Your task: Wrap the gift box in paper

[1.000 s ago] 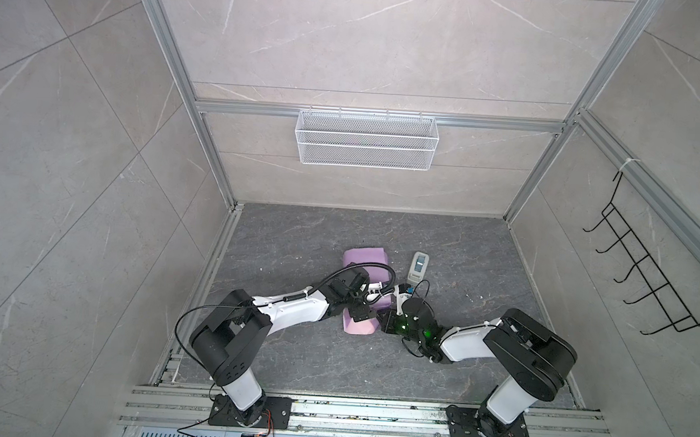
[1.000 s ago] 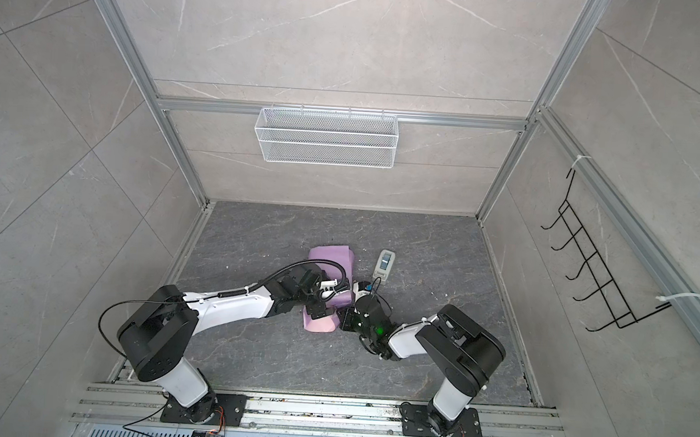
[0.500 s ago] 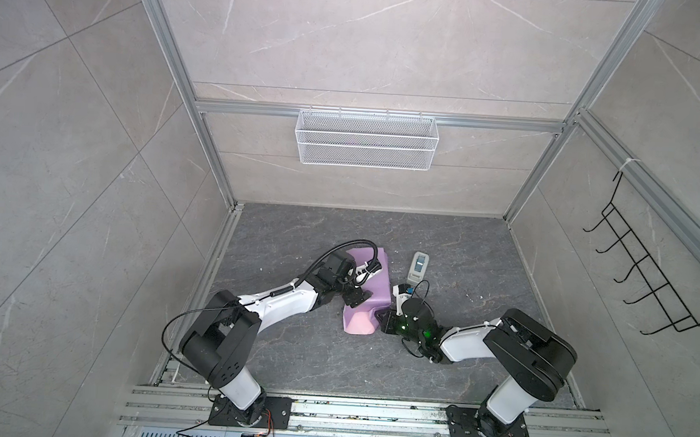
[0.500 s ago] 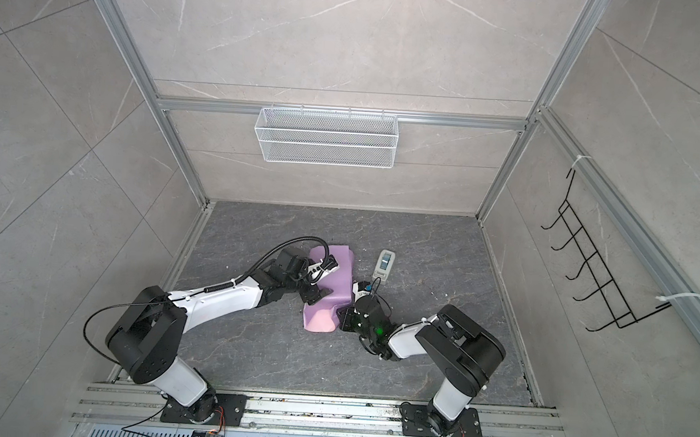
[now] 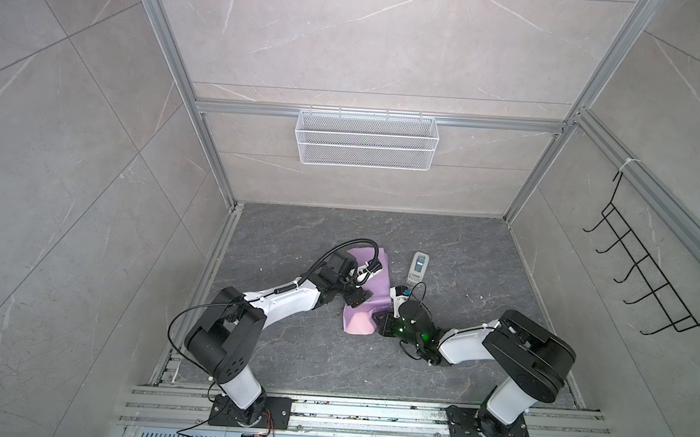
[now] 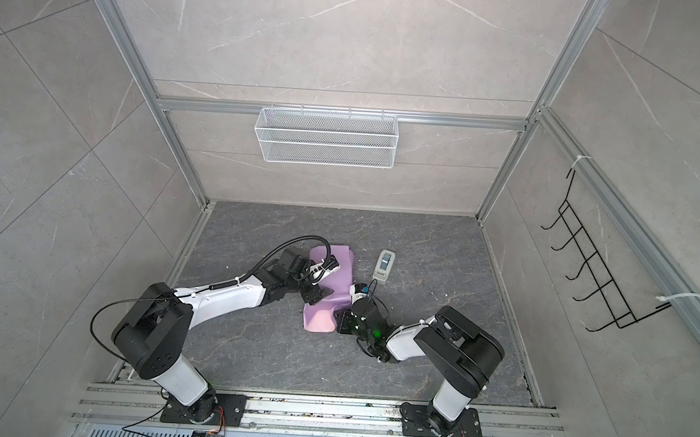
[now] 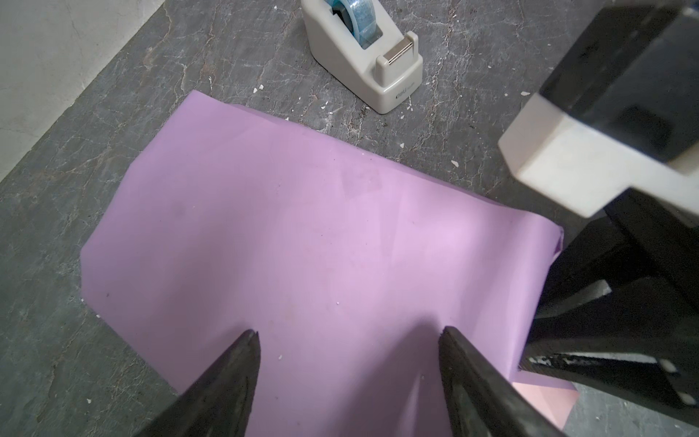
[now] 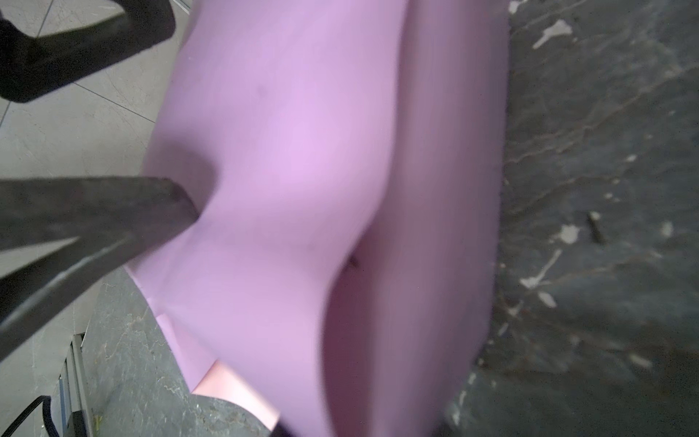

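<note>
- The left gripper [image 7: 348, 333] hangs with its jaws spread wide. Both tips are down on the paper [image 7: 302, 227], lilac face up, which stretches out ahead of them.
- The gift box shows nowhere. My guess is it sits beneath that lilac hump, right under and ahead of the tips.
- The right gripper [image 5: 380, 322] meets the sheet's edge off to the left gripper's side. One finger [image 8: 113, 212] digs into a fold and its partner is hidden by paper, so pinching or just pushing, I cannot tell.
- First risk: nothing looks taped, and a pink corner [image 8: 234, 386] pokes out near that finger. If either arm lifts, the flap may spring open.
- Second risk: if those spread tips drag, they could crease or tear the thin sheet, or shove the box askew.
- The tape dispenser [image 7: 363, 64] stands beyond the paper's far edge, apart from it. A wide sweep could knock it.
</note>
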You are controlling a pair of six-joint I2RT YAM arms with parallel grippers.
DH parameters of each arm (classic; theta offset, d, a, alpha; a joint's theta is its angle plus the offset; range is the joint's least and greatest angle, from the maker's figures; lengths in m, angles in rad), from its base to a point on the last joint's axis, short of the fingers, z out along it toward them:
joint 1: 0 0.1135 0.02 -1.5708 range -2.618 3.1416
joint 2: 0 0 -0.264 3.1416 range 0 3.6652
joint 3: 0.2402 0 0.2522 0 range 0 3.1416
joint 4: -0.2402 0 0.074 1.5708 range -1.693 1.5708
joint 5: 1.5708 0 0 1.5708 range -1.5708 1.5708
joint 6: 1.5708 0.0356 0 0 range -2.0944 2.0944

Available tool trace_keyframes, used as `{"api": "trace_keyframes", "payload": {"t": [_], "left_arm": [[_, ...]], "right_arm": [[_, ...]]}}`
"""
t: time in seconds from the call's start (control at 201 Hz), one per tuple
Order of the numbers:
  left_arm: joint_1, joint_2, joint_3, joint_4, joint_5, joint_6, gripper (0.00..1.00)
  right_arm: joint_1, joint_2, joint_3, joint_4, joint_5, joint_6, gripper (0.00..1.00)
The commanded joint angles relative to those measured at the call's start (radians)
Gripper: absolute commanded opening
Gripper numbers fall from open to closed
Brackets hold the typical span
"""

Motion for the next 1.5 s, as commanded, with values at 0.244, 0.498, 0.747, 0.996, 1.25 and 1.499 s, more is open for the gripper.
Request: {"api": "trace_keyframes", "payload": {"t": [0.244,0.498,0.747,0.996,1.25,1.499], "left_arm": [[0.001,0.018,-0.016,-0.053,-0.013,0.016,0.76],[0.001,0.022,-0.013,-0.059,-0.008,0.016,0.76],[0.001,0.024,-0.012,-0.064,-0.005,0.017,0.76],[0.001,0.027,-0.008,-0.067,-0.007,0.015,0.76],[0.001,0.029,-0.003,-0.073,-0.013,0.015,0.76],[0.000,0.030,0.000,-0.074,-0.014,0.015,0.76]], "right_arm": [[0.018,0.039,0.058,0.009,0.033,-0.002,0.18],[0.026,0.066,0.075,0.020,0.054,-0.002,0.17],[0.034,0.099,0.089,0.044,0.071,-0.002,0.17],[0.035,0.113,0.071,0.063,0.101,-0.006,0.17],[0.034,0.011,0.029,-0.005,0.083,-0.053,0.17],[0.015,-0.096,-0.018,-0.109,0.061,-0.103,0.17]]}}
